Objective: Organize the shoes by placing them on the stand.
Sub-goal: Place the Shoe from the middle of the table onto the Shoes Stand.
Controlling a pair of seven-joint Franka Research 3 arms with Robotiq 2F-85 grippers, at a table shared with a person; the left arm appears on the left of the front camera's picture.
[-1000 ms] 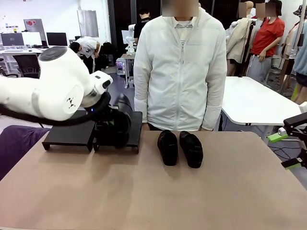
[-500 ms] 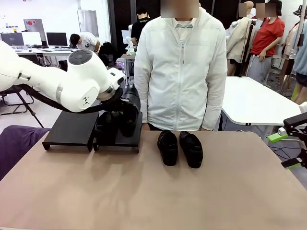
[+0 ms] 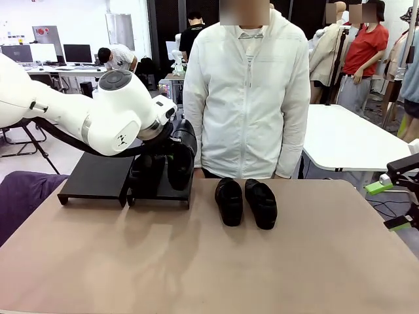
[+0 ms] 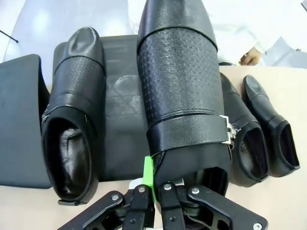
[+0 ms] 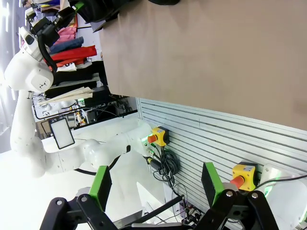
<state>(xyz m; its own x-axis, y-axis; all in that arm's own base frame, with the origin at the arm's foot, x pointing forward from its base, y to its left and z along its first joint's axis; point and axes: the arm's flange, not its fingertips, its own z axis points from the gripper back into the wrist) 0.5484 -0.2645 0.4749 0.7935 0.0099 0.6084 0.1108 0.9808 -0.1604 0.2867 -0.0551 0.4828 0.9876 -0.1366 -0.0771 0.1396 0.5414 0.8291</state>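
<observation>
My left gripper is shut on the heel rim of one black loafer. It hangs with its toe to the back, over the right half of the right stand. A second loafer lies on that stand's left half. The left stand is bare. Two more shoes lie side by side on the table in front of the person, also seen as a pair in the left wrist view. My right gripper is open off the table's right edge.
A person in a white jacket stands at the far edge of the brown table, arms hanging down. A purple cloth lies off the table's left side. A white table stands behind on the right.
My left arm has swung right, carrying the held loafer from over the stand's middle to above its right half. The right arm and the other shoes have not moved.
</observation>
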